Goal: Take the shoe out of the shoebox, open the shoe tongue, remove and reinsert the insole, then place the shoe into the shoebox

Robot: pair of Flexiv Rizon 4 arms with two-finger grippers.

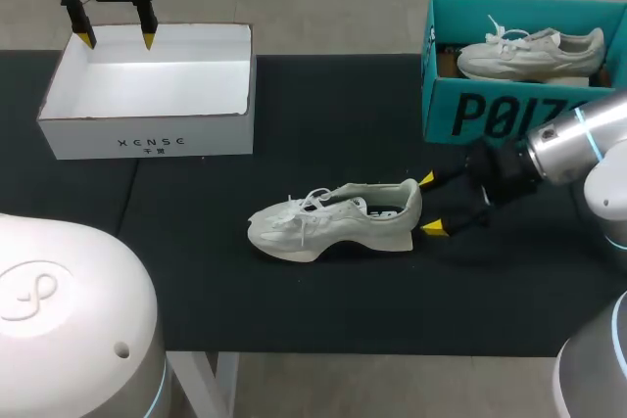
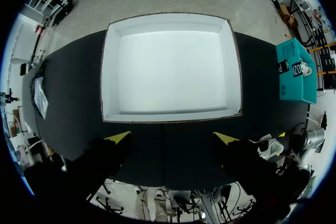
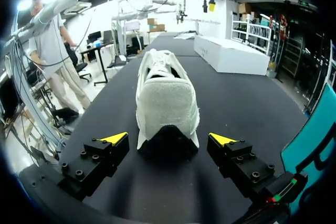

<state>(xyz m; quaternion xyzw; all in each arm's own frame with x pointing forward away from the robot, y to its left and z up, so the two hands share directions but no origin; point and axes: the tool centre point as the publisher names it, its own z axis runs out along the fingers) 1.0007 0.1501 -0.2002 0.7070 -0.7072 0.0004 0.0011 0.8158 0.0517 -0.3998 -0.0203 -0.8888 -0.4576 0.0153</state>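
A pale grey shoe (image 1: 333, 222) lies on the black table mat, toe to the left, heel to the right. My right gripper (image 1: 432, 205) is open just behind the heel, one yellow tip on each side, not touching. In the right wrist view the shoe (image 3: 165, 98) points away from the open right gripper (image 3: 169, 139), heel nearest. The empty white shoebox (image 1: 152, 90) stands at the back left. My left gripper (image 1: 117, 40) hangs open above its back edge. From the left wrist the white shoebox (image 2: 170, 66) lies below the open left gripper (image 2: 173, 138), empty.
A teal shoebox (image 1: 509, 95) at the back right holds a second pale shoe (image 1: 529, 54), close to my right arm. The teal box (image 2: 296, 72) also shows in the left wrist view. The table's front edge runs below the shoe.
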